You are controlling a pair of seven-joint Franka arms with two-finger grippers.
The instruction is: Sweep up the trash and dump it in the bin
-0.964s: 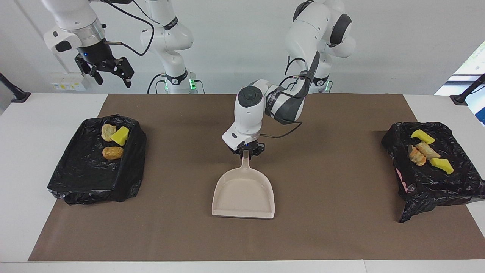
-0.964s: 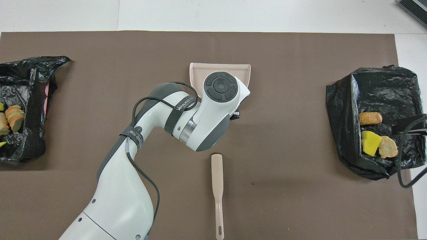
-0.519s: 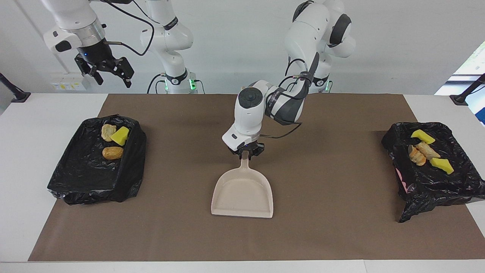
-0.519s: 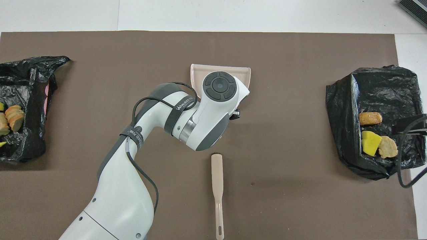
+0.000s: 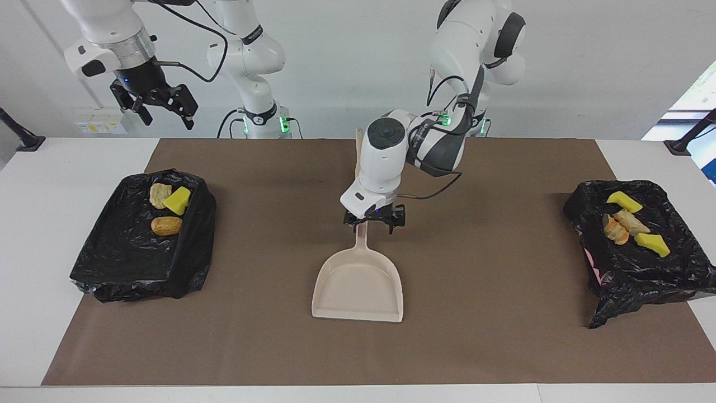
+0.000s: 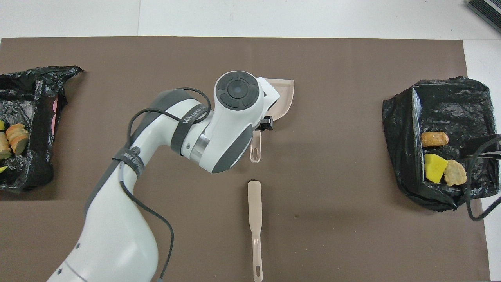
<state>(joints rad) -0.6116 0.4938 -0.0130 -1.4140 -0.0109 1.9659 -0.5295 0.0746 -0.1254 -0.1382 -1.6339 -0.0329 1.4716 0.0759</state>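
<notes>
two robot arms stand at a table covered by one brown mat (image 5: 503, 336). on the mat are one beige dustpan (image 5: 358, 288), one beige brush-like stick (image 6: 255, 219), and two bins lined with black plastic.

the trash is seven small lumps, all lying inside the bins. the bin at the right arm's end (image 5: 120, 263) holds three: one yellow wedge (image 5: 177, 200), one pale tan chunk (image 5: 159, 194) touching it, and one orange-brown chunk (image 5: 166, 225) a little farther from the robots. the bin at the left arm's end (image 5: 643, 280) holds four: two yellow wedges (image 5: 623, 201) (image 5: 651, 244) with two bread-like chunks (image 5: 631, 220) (image 5: 613, 231) between them.

the left gripper (image 5: 374, 220) is just above the dustpan's handle in the middle of the mat. its fingers are spread wide on either side of the handle and grip nothing; the dustpan lies flat on the mat, its wide mouth pointing away from the robots. all the trash is well apart from this gripper, off toward both ends of the table.

the right gripper (image 5: 168, 110) waits high in the air at its own end of the table, over the three-lump bin, its fingers apart and empty.

the stick lies on the mat between the dustpan's handle and the robots, in line with the handle, not touching it.
</notes>
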